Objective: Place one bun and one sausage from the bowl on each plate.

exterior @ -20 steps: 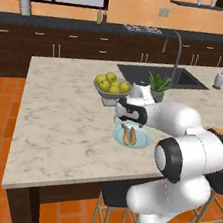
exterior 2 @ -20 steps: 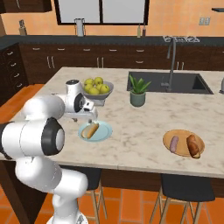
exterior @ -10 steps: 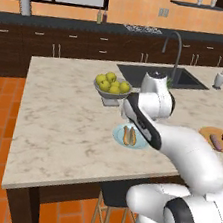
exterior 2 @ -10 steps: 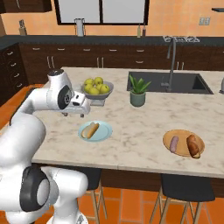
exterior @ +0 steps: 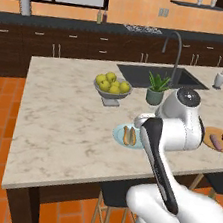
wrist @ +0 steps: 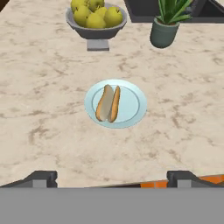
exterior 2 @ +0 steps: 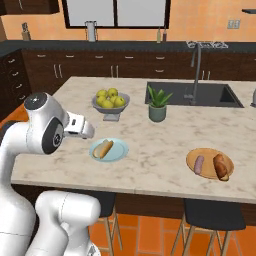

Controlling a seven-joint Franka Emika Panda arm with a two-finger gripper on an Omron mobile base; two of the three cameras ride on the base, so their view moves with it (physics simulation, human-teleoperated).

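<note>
A pale blue plate [wrist: 131, 109] lies on the marble island with a bun [wrist: 104, 103] and a sausage [wrist: 115, 104] side by side on it; the same plate [exterior 2: 117, 151] sits near the island's front. To the right, a tan wood plate [exterior 2: 210, 156] carries a sausage [exterior 2: 199, 164] and a bun [exterior 2: 220, 167], and this plate [exterior: 212, 134] also appears at the right edge of the left base view. My gripper [wrist: 113, 178] hangs back over the island's near edge, well short of the blue plate, open with nothing between its fingers. No bowl of buns or sausages is in view.
A grey footed bowl of yellow-green fruit [exterior 2: 110, 101] and a potted plant [exterior 2: 157, 105] stand behind the blue plate. The sink with its tall faucet [exterior 2: 196, 65] is at the back right. Stools [exterior 2: 207, 217] stand under the island's front edge.
My arm has drawn back from over the blue plate toward the island's near edge. The gripper stayed open, and both plates and their food have not moved.
</note>
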